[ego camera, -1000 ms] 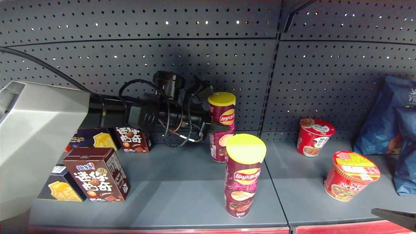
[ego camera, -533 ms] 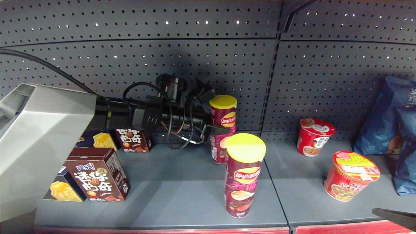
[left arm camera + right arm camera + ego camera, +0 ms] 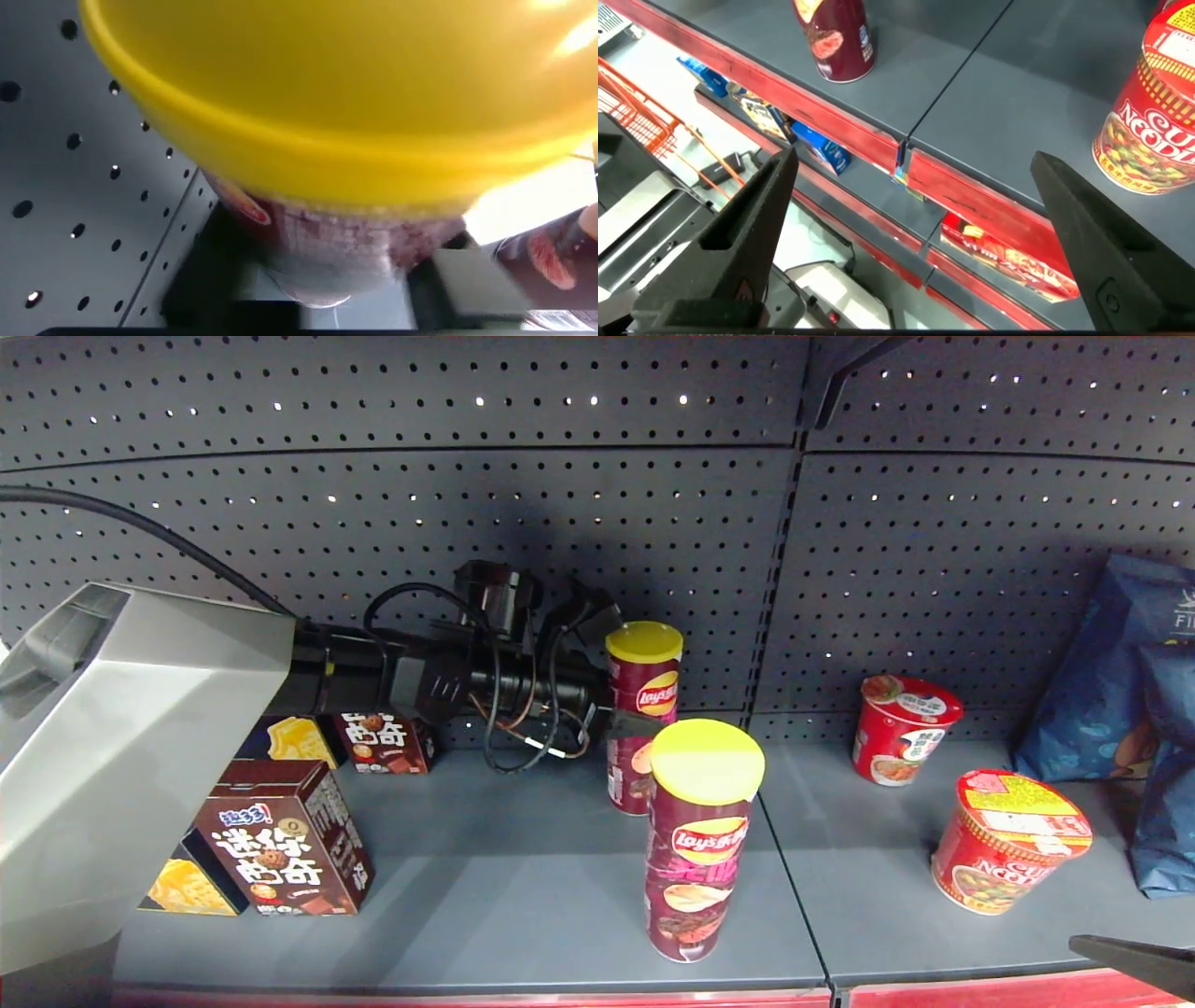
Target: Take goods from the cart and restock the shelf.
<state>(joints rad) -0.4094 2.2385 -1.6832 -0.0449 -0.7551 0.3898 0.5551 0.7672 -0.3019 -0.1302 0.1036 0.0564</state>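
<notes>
A maroon chip can with a yellow lid [image 3: 642,683] stands upright near the back of the grey shelf [image 3: 523,887], against the pegboard. My left gripper [image 3: 627,721] is opening around its middle, reaching in from the left. In the left wrist view the can's lid [image 3: 355,84] looms large, with the can's body [image 3: 346,252] between dark fingers [image 3: 476,289]. Whether the can's base touches the shelf is hidden. A second identical can [image 3: 702,840] stands in front of it. My right gripper [image 3: 915,243] hangs open above the shelf's front edge, holding nothing.
Chocolate boxes [image 3: 280,840] and yellow cracker boxes [image 3: 182,887] sit at the left. Two red cup noodles [image 3: 901,717] [image 3: 1010,840] and blue bags [image 3: 1120,672] fill the right. The orange cart [image 3: 635,103] stands off beside the shelf's red front strip [image 3: 906,159].
My left gripper has carried the back can downward and slightly right, closer to the shelf surface. The right gripper and other goods have not moved.
</notes>
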